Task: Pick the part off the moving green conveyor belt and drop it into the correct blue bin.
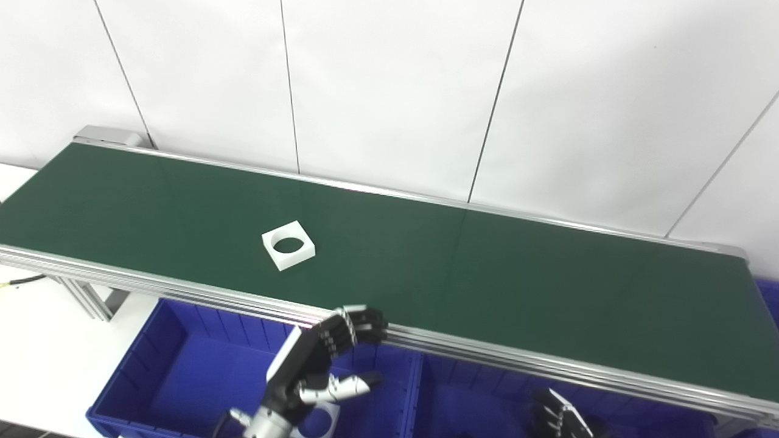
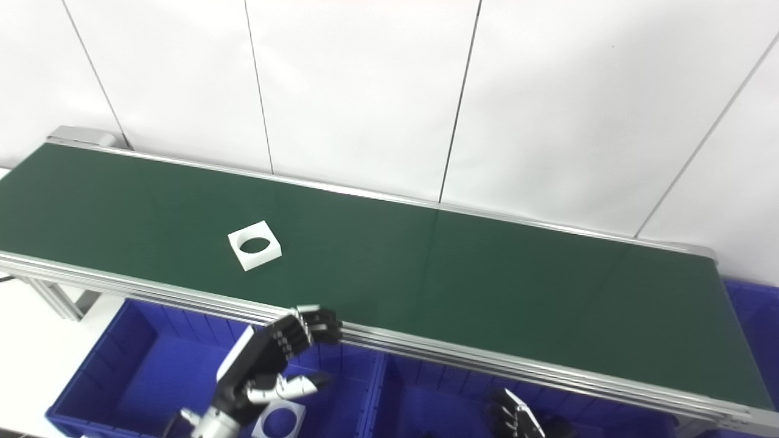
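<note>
A white square part with a round hole lies flat on the green conveyor belt, nearer the belt's front rail than its back rail, touched by neither hand. The left hand hangs below and in front of that rail, over the left blue bin, with its fingers curled but spread from the thumb and nothing in its grasp; the part on the belt sits up and to the left of it, well apart. Under this hand, inside the bin, lies a second white square piece (also with a round hole). The right hand shows only partly at the bottom edge, below the belt's front rail, and whether it is spread or closed cannot be told.
</note>
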Action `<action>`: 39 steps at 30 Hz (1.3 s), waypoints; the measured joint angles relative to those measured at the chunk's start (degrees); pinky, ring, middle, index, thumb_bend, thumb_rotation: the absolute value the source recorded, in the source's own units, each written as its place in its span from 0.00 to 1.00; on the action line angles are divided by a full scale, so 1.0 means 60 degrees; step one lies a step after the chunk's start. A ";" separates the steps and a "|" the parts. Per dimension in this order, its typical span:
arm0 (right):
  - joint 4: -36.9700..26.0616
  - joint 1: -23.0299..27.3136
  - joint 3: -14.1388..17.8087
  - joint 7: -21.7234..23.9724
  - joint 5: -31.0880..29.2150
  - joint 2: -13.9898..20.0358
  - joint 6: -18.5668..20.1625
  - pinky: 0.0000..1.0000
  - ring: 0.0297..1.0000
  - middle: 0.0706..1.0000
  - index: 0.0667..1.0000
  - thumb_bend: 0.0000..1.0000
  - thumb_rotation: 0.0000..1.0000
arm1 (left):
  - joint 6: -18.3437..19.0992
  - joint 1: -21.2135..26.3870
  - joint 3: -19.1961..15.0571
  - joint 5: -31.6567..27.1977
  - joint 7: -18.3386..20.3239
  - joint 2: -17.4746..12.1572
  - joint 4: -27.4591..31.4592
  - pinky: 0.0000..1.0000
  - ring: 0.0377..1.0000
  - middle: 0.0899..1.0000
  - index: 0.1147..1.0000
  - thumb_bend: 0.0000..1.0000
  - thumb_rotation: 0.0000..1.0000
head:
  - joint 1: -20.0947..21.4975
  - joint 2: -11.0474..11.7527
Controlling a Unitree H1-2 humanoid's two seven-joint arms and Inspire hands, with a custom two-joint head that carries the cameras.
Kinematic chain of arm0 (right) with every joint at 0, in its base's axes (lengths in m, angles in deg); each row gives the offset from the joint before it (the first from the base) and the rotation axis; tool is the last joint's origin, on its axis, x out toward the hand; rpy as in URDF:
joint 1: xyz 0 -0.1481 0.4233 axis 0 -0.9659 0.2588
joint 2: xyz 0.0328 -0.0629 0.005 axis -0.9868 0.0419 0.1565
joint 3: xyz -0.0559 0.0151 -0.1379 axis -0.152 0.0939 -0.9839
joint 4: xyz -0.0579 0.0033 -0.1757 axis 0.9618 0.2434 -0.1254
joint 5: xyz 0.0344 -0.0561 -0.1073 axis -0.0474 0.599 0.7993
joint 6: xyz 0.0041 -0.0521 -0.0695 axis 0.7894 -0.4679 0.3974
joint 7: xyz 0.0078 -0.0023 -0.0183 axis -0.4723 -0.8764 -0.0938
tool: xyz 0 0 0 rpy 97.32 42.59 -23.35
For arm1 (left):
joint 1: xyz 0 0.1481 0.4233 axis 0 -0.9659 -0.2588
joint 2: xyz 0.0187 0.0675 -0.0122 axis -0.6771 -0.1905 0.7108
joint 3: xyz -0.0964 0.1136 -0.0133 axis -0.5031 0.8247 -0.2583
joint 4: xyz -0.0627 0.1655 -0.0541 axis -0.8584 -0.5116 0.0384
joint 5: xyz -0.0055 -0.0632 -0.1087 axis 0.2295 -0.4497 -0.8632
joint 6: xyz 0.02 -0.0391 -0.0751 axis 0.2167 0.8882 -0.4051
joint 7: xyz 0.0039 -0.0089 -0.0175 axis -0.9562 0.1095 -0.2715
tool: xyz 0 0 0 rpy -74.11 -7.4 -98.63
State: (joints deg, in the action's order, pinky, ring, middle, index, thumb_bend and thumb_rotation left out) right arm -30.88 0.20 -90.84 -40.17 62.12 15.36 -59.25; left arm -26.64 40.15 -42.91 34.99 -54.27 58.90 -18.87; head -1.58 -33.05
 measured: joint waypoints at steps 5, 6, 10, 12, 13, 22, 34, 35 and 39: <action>0.0003 0.0034 -0.0046 0.0002 -0.0079 0.0000 0.0000 0.68 0.75 0.78 0.76 0.66 0.00 | -0.0018 0.0390 -0.0360 0.0062 -0.0027 -0.0007 0.0877 0.65 0.65 0.68 0.70 0.64 0.07 | 0.0015 0.0029; 0.0004 0.0053 -0.0054 0.0003 -0.0081 0.0000 0.0000 0.68 0.75 0.78 0.76 0.66 0.00 | -0.0018 0.0516 -0.0468 0.0094 -0.0019 -0.0006 0.0951 0.65 0.65 0.68 0.71 0.64 0.08 | 0.0015 0.0029; 0.0047 0.0111 -0.0055 0.0003 -0.0142 0.0008 0.0000 0.67 0.74 0.78 0.76 0.66 0.00 | -0.0019 0.0993 -0.0740 0.0029 0.0060 -0.0045 0.1104 0.64 0.63 0.67 0.69 0.69 0.11 | -0.0044 0.0088; 0.0083 0.0159 -0.0072 0.0003 -0.0143 0.0007 0.0000 0.67 0.74 0.78 0.76 0.66 0.00 | -0.0019 0.1159 -0.0738 -0.0150 0.0095 -0.0084 0.1107 0.64 0.64 0.67 0.69 0.70 0.12 | -0.0058 0.0102; 0.0107 0.0188 -0.0079 0.0003 -0.0145 0.0006 0.0000 0.67 0.74 0.78 0.76 0.66 0.00 | -0.0019 0.1224 -0.0752 -0.0173 0.0084 -0.0089 0.1106 0.65 0.64 0.67 0.68 0.71 0.12 | -0.0059 0.0103; 0.0239 0.0370 -0.0092 0.0007 -0.0233 0.0002 0.0000 0.67 0.74 0.78 0.76 0.66 0.00 | -0.0064 0.2234 -0.1240 0.2058 -0.1294 -0.0095 0.0838 0.80 0.81 0.79 0.75 0.64 0.08 | -0.0132 0.0219; 0.0402 0.0508 -0.0068 0.0127 -0.0454 -0.0014 0.0000 0.66 0.74 0.79 0.77 0.65 0.00 | 0.0975 0.3368 -0.1057 0.5144 -0.2418 -0.1032 -0.0715 0.81 0.87 0.87 0.86 0.75 0.15 | -0.0132 0.0264; 0.0401 0.0515 -0.0063 0.0143 -0.0457 -0.0017 0.0000 0.66 0.74 0.79 0.77 0.65 0.00 | 0.1103 0.3416 -0.1033 0.5300 -0.2507 -0.1113 -0.0761 0.81 0.88 0.88 0.87 0.76 0.16 | -0.0132 0.0264; 0.0393 0.0528 -0.0059 0.0137 -0.0423 -0.0050 0.0000 0.66 0.74 0.79 0.77 0.65 0.00 | 0.1757 0.3607 -0.0898 0.6010 -0.2749 -0.1359 -0.1035 0.79 0.85 0.88 0.88 0.83 0.19 | -0.0132 0.0264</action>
State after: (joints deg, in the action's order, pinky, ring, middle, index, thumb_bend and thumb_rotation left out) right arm -28.52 3.37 -91.20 -39.34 59.58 15.07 -59.25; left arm -16.10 61.79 -48.30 71.05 -70.76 50.74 -25.09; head -2.37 -31.46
